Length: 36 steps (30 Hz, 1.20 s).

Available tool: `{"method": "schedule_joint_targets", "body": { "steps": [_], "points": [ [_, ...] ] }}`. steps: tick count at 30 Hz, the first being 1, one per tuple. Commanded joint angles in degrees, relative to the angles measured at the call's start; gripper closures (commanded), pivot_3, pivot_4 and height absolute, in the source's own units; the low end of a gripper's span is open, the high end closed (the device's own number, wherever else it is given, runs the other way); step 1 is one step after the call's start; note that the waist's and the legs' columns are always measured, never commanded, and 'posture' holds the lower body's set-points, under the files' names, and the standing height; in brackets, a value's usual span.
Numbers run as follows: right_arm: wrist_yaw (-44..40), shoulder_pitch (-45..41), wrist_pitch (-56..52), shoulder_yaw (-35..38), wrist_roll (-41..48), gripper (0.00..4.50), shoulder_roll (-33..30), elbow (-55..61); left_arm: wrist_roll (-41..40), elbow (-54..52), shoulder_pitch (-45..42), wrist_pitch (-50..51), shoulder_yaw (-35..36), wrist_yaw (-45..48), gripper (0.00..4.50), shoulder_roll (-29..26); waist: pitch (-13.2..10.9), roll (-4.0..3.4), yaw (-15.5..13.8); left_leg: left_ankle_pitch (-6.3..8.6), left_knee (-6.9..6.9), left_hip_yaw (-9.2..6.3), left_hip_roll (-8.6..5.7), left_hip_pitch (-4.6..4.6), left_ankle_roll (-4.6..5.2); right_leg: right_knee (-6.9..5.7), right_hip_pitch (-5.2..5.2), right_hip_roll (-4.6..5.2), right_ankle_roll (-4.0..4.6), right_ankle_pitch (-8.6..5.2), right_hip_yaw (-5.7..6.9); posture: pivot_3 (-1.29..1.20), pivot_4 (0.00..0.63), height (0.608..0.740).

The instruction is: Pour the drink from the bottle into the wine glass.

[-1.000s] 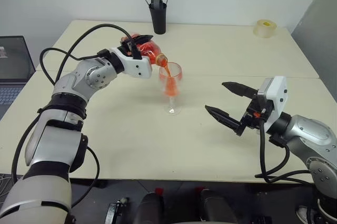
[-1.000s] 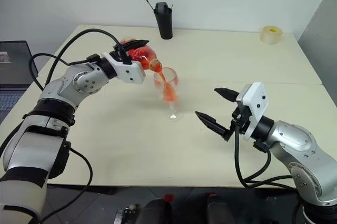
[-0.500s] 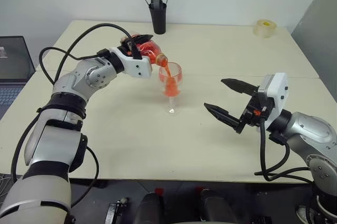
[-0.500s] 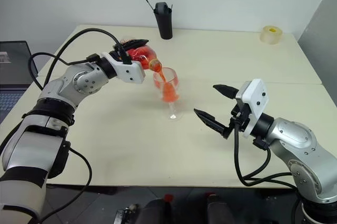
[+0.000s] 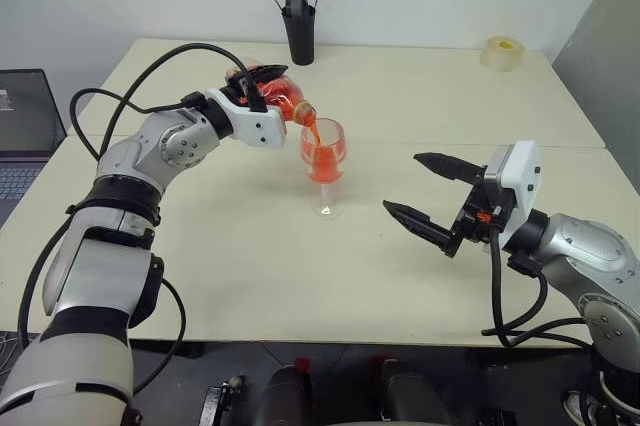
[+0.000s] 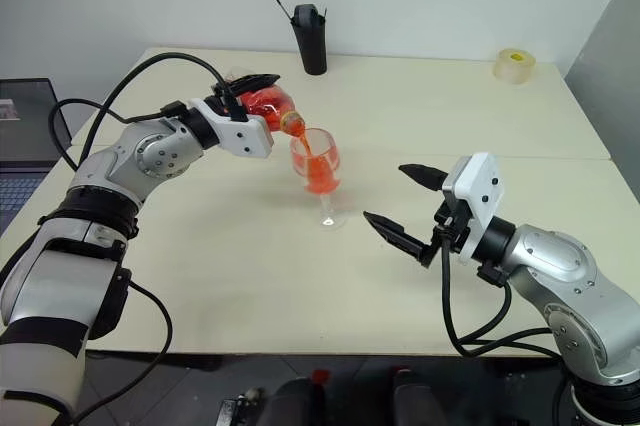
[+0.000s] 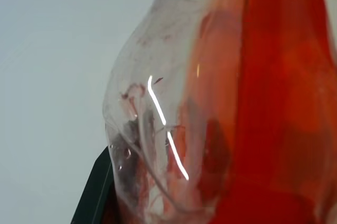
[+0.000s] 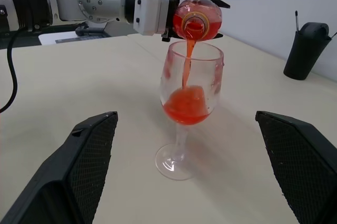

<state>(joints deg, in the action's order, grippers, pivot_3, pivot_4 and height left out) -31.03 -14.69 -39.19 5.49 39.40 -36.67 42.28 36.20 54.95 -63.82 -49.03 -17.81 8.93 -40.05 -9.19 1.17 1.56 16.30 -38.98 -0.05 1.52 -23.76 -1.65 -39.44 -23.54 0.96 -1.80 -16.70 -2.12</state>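
Near the middle of the table [image 5: 250,276], the left claw [image 5: 262,88] grips the tipped bottle [image 5: 282,101], a red drink [image 8: 185,71] streaming into the wine glass [image 5: 323,164] below its mouth, while the right claw [image 5: 428,196] hangs released beside the glass.

We see the bottle [image 5: 280,102], clear and ribbed, tipped neck-down over the wine glass [image 5: 324,166], which stands upright on its round foot on the bench [image 5: 420,96]. The drink [image 8: 185,104], bright red, streams into the bowl, filling its lower part.
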Motion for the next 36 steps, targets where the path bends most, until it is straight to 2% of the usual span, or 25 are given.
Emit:
{"method": "schedule_joint_targets", "body": {
  "steps": [1,36],
  "points": [
    [-0.2,-0.9,1.4,0.3,-0.2,0.0,-0.1,0.7,-1.3,-2.2,-1.9,-0.1,1.0,-0.5,2.68,-1.0,0.0,0.0,0.0,0.0,0.0,0.0,0.0,0.0,0.0,0.0,0.0,0.0,0.0,0.0,0.0,0.0,0.15,0.74],
    [0.2,-2.6,1.4,-0.8,-1.0,0.0,0.8,-0.2,-0.3,-3.2,-2.0,0.9,0.8,-1.9,2.68,-1.5,0.0,0.0,0.0,0.0,-0.01,0.01,0.0,0.0,0.0,-0.03,-0.01,0.0,0.0,0.0,-0.01,0.0,0.15,0.74]
  ]
}}
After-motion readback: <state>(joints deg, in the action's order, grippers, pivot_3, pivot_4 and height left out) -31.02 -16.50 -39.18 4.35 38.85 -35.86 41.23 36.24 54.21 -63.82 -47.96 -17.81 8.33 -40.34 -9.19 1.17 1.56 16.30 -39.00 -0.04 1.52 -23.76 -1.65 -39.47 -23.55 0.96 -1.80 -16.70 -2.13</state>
